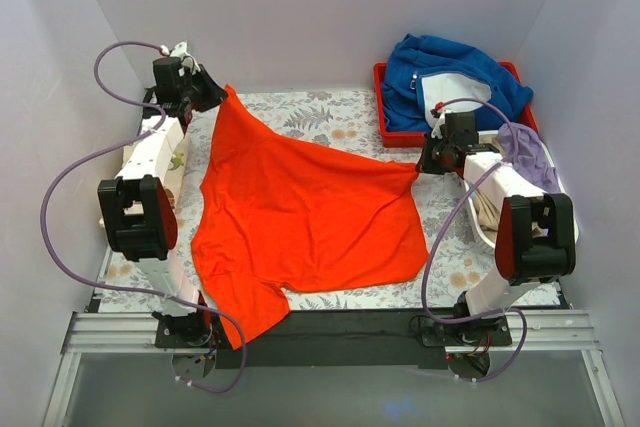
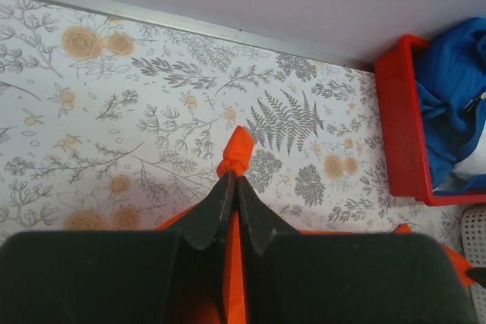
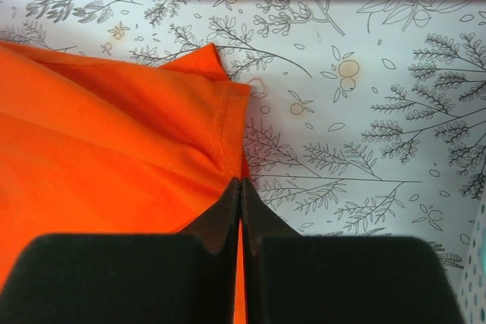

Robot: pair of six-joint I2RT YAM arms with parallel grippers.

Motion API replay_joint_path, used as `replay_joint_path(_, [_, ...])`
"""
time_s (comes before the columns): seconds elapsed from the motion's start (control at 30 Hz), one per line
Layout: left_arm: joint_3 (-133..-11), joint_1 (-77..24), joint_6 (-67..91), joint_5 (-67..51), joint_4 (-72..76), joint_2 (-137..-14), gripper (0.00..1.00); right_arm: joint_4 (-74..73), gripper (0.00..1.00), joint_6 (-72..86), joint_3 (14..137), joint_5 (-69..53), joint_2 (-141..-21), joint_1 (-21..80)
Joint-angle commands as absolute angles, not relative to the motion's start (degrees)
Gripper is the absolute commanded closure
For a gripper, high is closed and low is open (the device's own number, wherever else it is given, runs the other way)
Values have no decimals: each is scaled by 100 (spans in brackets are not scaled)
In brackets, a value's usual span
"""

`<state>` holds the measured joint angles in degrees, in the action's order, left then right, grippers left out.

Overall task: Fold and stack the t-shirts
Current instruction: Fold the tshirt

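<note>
Currently: orange-red t-shirt (image 1: 300, 217), held at two corners

Soft plain cloth, creased, spread across the floral-printed desk (image 1: 330, 117). Its bunched far corner is pinched in the left gripper (image 2: 231, 180). The right gripper (image 3: 241, 184) is pressed together on the stitched hem. A thick blue garment (image 1: 450, 72) is heaped in the red tray (image 1: 383, 117).
</note>
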<state>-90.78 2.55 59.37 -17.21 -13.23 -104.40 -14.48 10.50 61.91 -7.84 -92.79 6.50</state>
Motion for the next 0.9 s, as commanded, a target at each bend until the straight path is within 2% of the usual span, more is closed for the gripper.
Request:
replay_joint_path(0.0, [-8599, 272, 5915, -2180, -1266, -10047, 97, -1266, 99, 1011, 6056, -1089, -8913, 650])
replay_joint_path(0.33, [-6515, 272, 5968, -1389, -1388, -8167, 99, -1494, 99, 976, 5573, -1143, -8069, 685])
replay_joint_path(0.5, [-6056, 264, 6047, -1117, -1590, -7279, 99, -1643, 99, 906, 5265, -1011, -7805, 686])
replay_joint_path(0.87, [-5054, 272, 6249, -581, -2539, -6425, 100, -1934, 99, 1019, 4843, -721, -7603, 686])
